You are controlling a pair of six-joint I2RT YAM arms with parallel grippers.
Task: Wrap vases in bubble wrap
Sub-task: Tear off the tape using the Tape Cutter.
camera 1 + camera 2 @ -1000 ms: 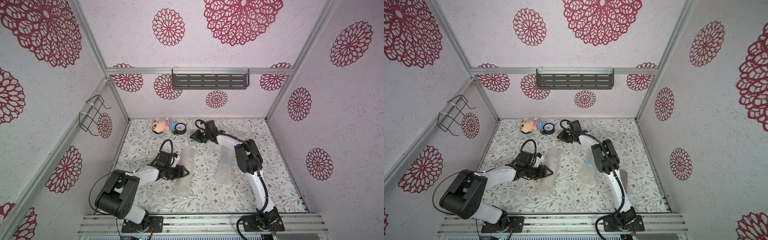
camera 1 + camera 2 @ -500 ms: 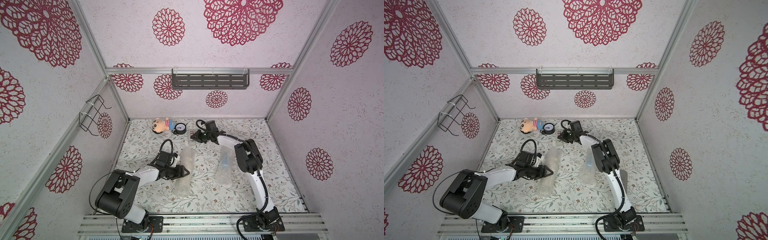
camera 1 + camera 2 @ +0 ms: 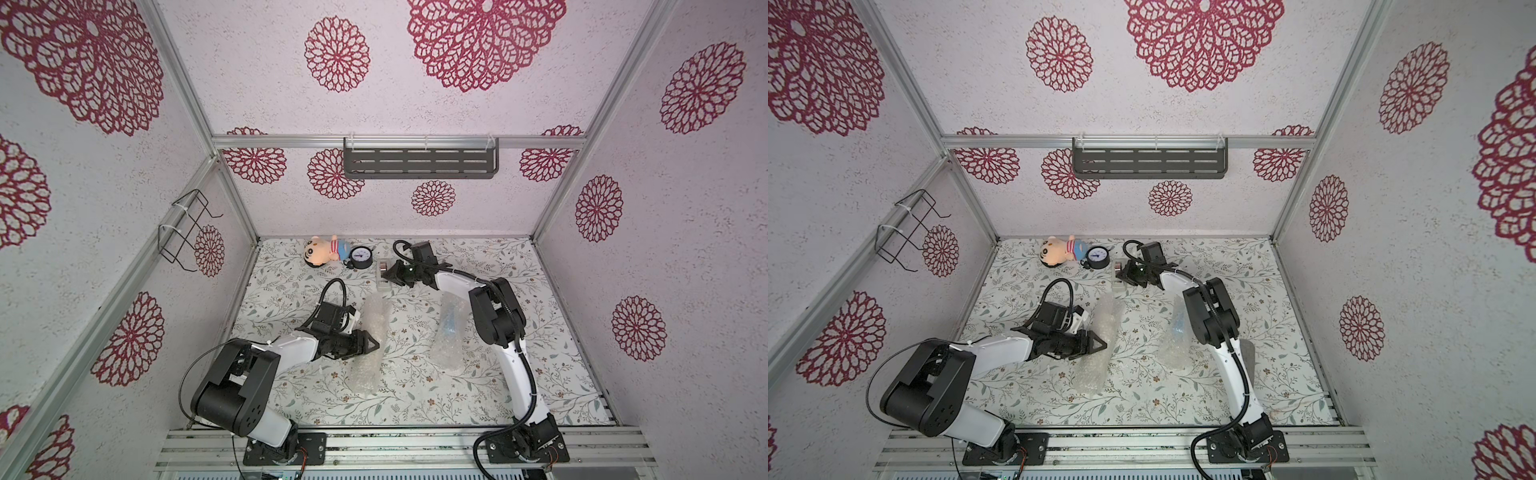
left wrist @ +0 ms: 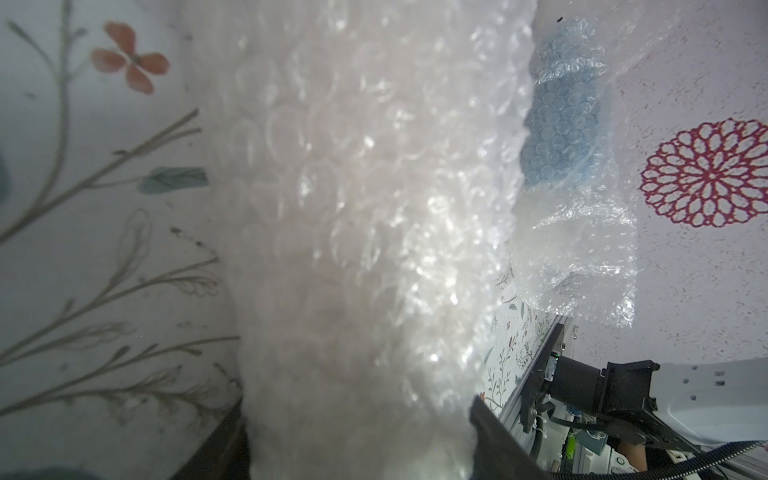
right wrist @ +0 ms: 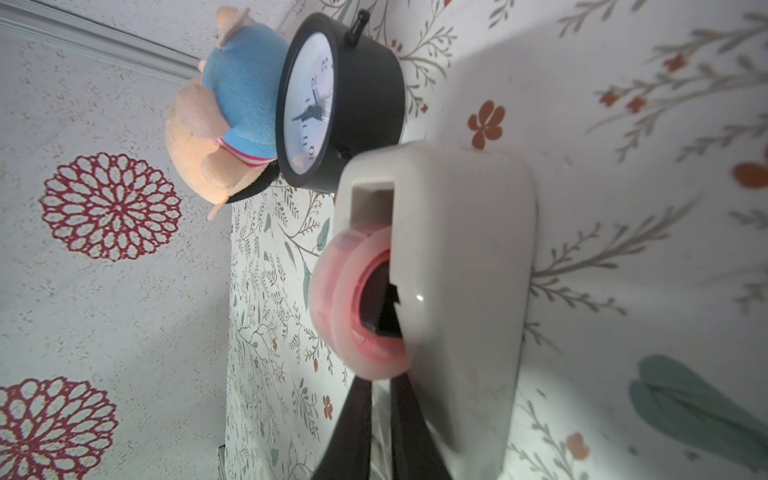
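A rolled bubble wrap bundle (image 3: 368, 353) (image 3: 1094, 357) lies left of centre on the floral table, and what it holds does not show. My left gripper (image 3: 372, 343) (image 4: 357, 415) is shut around its middle, one finger on each side. A second bubble wrap bundle (image 3: 449, 332) (image 3: 1177, 332) lies to the right, with the light blue vase (image 3: 449, 322) (image 4: 561, 124) showing through it. At the back, my right gripper (image 3: 388, 274) (image 5: 380, 386) sits at the beige tape dispenser (image 3: 383, 276) (image 5: 457, 270), its fingers pinched on a clear strip of tape just below the pink-cored roll (image 5: 349, 307).
A plush doll (image 3: 322, 251) and a black alarm clock (image 3: 362, 257) sit by the back wall, close to the dispenser. A grey shelf (image 3: 419, 162) hangs on the back wall. A wire rack (image 3: 187, 228) is fixed to the left wall.
The right gripper's fingers have closed together at the tape dispenser. The left arm and both bundles have stayed put.
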